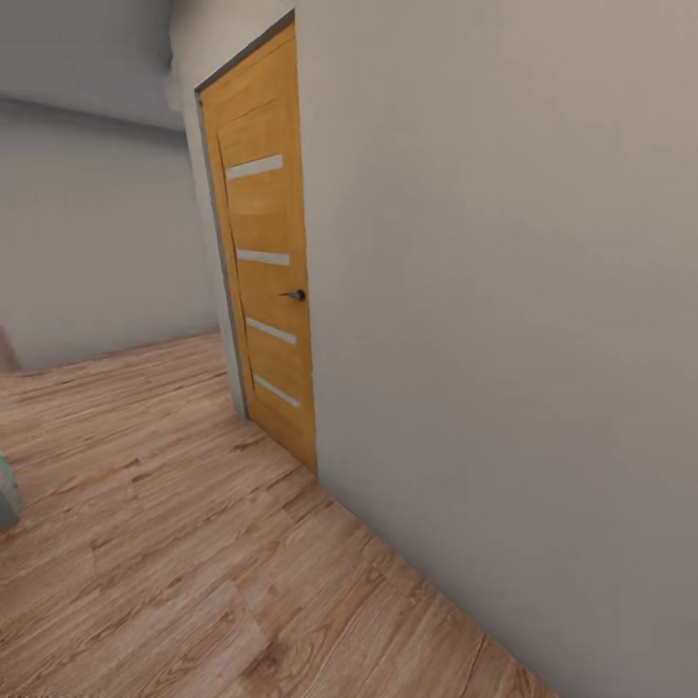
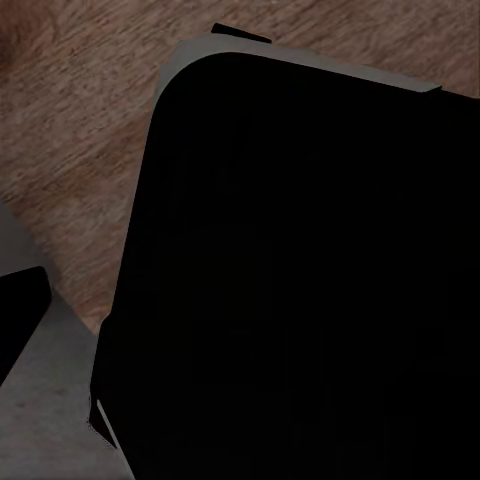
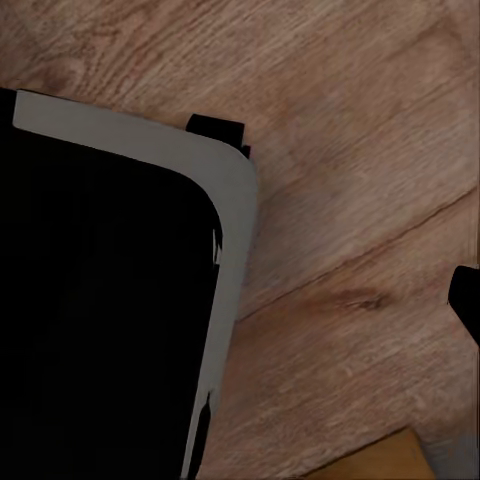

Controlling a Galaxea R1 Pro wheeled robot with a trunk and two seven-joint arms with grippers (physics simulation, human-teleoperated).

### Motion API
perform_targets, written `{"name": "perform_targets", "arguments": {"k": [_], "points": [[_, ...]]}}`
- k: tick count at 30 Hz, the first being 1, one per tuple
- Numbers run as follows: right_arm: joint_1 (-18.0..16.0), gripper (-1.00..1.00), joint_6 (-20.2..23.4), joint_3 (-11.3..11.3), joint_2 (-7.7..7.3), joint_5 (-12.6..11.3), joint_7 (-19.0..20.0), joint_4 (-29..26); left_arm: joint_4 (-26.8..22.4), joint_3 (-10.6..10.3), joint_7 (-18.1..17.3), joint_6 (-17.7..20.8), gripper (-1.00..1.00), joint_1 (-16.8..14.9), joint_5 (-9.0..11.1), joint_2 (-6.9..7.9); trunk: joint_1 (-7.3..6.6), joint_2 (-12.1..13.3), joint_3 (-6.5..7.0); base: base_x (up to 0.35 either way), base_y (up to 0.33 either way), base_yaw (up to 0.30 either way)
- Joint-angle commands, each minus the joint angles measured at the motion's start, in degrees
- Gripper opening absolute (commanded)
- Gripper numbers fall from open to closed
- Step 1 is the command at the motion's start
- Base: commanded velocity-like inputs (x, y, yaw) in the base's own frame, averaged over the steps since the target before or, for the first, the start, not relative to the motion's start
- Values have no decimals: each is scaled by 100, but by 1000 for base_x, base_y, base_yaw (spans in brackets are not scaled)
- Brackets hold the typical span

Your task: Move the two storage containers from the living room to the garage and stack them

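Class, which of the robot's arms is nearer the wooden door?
Right, probably: its wrist view catches an orange corner, likely the door, beside the plank floor. The left wrist view faces the robot's dark base.

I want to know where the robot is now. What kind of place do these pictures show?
Most likely an indoor hallway or room corner in a home. A wood-plank floor runs along a plain grey wall, and a closed orange wooden door with a dark handle is set in it.

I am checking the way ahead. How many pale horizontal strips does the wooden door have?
4 strips on the wooden door, one above another: top, above the handle, below it, lowest.
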Motion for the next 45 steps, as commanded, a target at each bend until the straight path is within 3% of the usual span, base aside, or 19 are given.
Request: {"name": "perform_targets", "arguments": {"k": [1, 27, 30, 35, 45], "points": [[-8, 100, -32, 46, 6, -57, 34, 18, -5, 6, 3, -10, 100, 1, 21, -1, 2, -2, -5, 238, 0, 269], [-9, 100, -33, 38, 49, -70, -62, 18, -5, 6, 3, -10, 100, 4, 21, -1, 2, -2, -5, 227, 0, 271], [-9, 100, -29, 49, 64, -63, -309, 14, -5, 6, 3, -10, 100, 3, 21, -1, 2, -2, -5, 219, 0, 292], [-8, 100, -64, 47, 87, -55, -1042, 9, -5, 6, 3, -10, 100, 1, 21, -1, 2, -2, -5, 206, 0, 298], [-8, 100, -101, 19, 80, -80, -1166, 9, -5, 6, 3, -10, 100, 1, 21, -1, 2, -2, -5, 200, 0, 300]]}}
